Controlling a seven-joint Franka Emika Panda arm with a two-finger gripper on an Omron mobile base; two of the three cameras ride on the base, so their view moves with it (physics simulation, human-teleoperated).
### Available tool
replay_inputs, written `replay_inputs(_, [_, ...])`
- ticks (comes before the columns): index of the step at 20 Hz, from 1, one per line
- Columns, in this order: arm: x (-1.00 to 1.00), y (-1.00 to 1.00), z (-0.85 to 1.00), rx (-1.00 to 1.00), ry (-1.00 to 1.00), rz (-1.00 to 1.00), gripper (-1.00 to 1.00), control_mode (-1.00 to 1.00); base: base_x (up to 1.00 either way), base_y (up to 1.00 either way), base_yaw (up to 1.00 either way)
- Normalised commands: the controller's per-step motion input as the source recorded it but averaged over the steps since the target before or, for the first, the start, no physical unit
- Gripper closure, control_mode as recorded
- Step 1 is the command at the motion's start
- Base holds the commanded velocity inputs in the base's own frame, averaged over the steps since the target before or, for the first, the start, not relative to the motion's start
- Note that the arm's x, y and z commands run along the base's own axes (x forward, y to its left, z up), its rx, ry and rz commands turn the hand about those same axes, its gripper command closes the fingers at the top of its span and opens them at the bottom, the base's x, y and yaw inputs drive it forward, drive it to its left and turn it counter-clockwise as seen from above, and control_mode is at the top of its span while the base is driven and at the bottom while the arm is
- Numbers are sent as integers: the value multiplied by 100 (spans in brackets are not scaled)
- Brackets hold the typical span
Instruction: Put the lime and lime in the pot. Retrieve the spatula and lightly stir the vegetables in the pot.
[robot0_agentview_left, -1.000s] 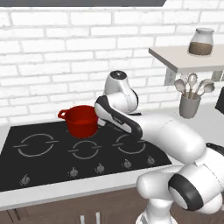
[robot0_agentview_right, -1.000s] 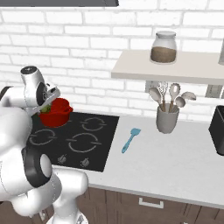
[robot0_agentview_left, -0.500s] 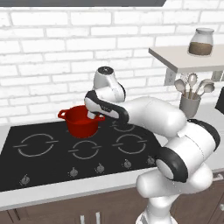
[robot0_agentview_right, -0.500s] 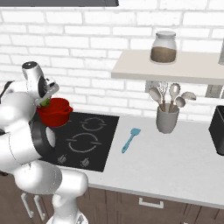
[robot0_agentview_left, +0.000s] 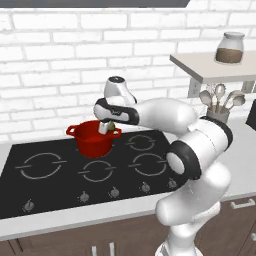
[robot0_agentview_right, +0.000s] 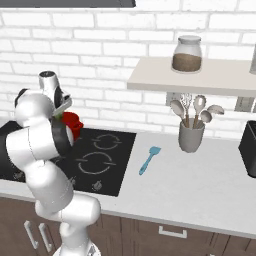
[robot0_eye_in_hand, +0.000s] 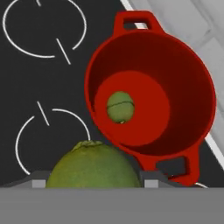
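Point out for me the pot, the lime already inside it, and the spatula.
pot (robot0_eye_in_hand: 192, 74): hand view, on the red inner wall.
lime in the pot (robot0_eye_in_hand: 120, 106): hand view, on the middle of the fruit on the pot's floor.
spatula (robot0_agentview_right: 148, 160): right base view, on the blue handle, lying on the counter.

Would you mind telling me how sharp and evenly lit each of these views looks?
Left base view: flat, even light, soft edges, red pot clear. Right base view: equally even, spatula crisp, faint shadows. Hand view: the lime in the pincer looms large and slightly soft; the lime in the pot is sharper.
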Motion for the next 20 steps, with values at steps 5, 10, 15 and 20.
replay_inputs(5, [54,30,-35,0,8,1,100,-100,0,0,0])
replay_inputs(10, [38,32,-33,-2,7,0,100,-100,0,0,0])
replay_inputs(15, [26,14,-31,0,3,0,100,-100,0,0,0])
replay_inputs(20, [26,1,-33,0,0,0,100,-100,0,0,0])
